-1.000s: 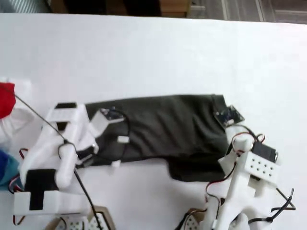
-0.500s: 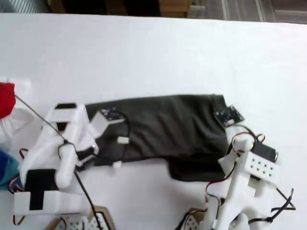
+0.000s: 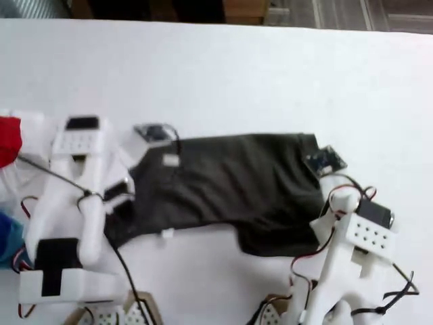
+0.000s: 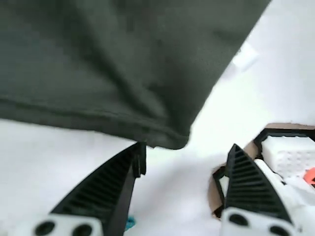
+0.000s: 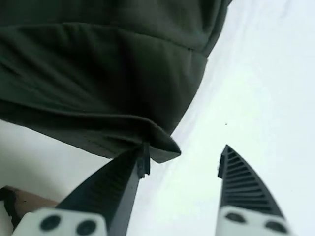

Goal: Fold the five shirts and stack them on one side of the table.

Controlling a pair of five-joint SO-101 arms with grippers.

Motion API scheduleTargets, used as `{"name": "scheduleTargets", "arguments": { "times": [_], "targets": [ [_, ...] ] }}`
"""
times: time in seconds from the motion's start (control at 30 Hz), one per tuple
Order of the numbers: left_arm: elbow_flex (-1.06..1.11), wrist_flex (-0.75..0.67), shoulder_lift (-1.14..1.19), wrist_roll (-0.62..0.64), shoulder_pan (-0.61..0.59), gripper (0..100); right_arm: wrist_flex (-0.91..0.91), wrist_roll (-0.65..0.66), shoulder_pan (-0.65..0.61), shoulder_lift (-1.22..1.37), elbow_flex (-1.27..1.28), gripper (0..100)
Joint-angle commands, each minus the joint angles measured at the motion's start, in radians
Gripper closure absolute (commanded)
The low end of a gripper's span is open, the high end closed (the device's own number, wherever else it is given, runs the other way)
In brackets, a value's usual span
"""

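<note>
A dark grey shirt (image 3: 230, 183) lies spread in the middle of the white table (image 3: 237, 74). My left arm (image 3: 74, 196) stands at the shirt's left end. In the left wrist view my left gripper (image 4: 187, 160) is open, and a folded corner of the shirt (image 4: 170, 137) lies just ahead of its fingertips. My right arm (image 3: 352, 237) stands at the shirt's near right corner. My right gripper (image 5: 183, 160) is open too, with the shirt's hem corner (image 5: 162, 147) touching one black finger (image 5: 140, 164).
At the table's left edge lie a red cloth (image 3: 8, 139), a white cloth (image 3: 27, 169) and a blue cloth (image 3: 7, 237). The arms' bases (image 3: 61, 284) stand along the near edge. The far half of the table is bare.
My left arm has swung toward the far side, off the shirt's left part. The shirt's near left corner now lies uncovered. The right arm has barely moved.
</note>
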Motion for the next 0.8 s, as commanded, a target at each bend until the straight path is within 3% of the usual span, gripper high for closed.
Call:
{"name": "scheduleTargets", "arguments": {
  "times": [0.0,0.17,0.27,0.3,0.33,0.4,0.53,0.77],
  "targets": [
    [-0.252,0.075,-0.028,-0.003,-0.023,73,-0.007,-0.058,0.004,-0.028,-0.109,77.0],
    [-0.323,0.032,-0.006,0.074,0.005,76,-0.018,-0.285,-0.062,-0.019,-0.282,81.3],
    [-0.305,-0.063,0.086,0.221,0.038,97,-0.053,-0.394,-0.194,-0.018,-0.345,99.8],
    [-0.308,-0.098,0.130,0.270,0.051,99,-0.074,-0.413,-0.237,-0.013,-0.350,96.7],
    [-0.309,-0.130,0.176,0.310,0.063,95,-0.102,-0.428,-0.288,-0.002,-0.353,96.3],
    [-0.329,-0.192,0.273,0.365,0.077,98,-0.162,-0.445,-0.367,0.048,-0.356,97.9],
    [-0.456,-0.218,0.473,0.462,0.054,98,-0.282,-0.479,-0.407,0.240,-0.358,97.8],
    [-0.839,-0.051,0.799,0.476,-0.011,98,-0.335,-0.483,-0.406,0.644,-0.502,97.8]
  ]
}}
